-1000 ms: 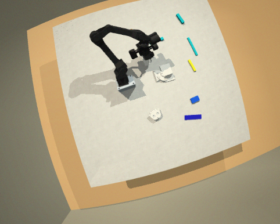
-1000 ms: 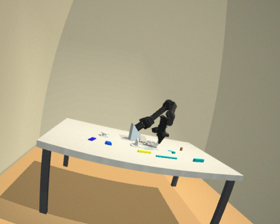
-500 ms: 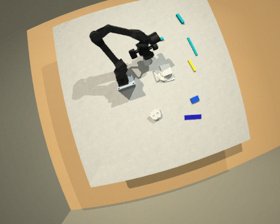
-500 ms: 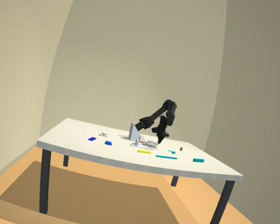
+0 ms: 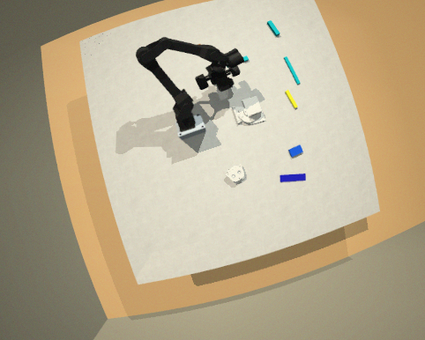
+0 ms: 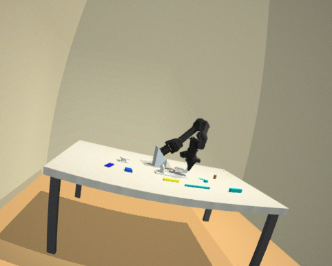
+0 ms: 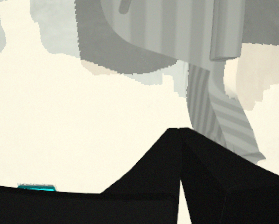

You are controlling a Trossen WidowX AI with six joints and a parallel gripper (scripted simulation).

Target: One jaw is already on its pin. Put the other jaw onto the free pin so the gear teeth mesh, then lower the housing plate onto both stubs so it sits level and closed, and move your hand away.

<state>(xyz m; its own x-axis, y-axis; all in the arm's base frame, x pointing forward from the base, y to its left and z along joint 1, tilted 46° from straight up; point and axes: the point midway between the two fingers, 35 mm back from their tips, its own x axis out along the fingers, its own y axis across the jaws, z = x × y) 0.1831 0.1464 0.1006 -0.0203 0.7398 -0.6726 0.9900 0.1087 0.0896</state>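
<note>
My gripper (image 5: 226,89) (image 6: 189,169) (image 7: 177,138) is shut, its black fingertips meeting with nothing seen between them. A loose pale jaw (image 5: 224,93) (image 6: 179,169) (image 7: 155,30) lies under and beside the fingers, in the arm's shadow; its curved end passes behind the fingertips in the wrist view. The white base (image 5: 262,120) stands apart from it, with a raised white part, seemingly the mounted jaw (image 5: 251,107) (image 6: 162,168), on it. The free pin is too small to make out. The white housing plate (image 5: 236,173) (image 6: 123,159), with two round marks, lies well away from the base.
Beyond the base lie a yellow bar (image 5: 291,99) (image 6: 171,180), a long teal bar (image 5: 292,70) (image 6: 197,187), a teal block (image 5: 273,28) (image 6: 235,190), a blue block (image 5: 295,151) (image 6: 128,169) and a dark blue bar (image 5: 293,178) (image 6: 109,165). A small orange-brown piece (image 6: 215,176) stands near the arm.
</note>
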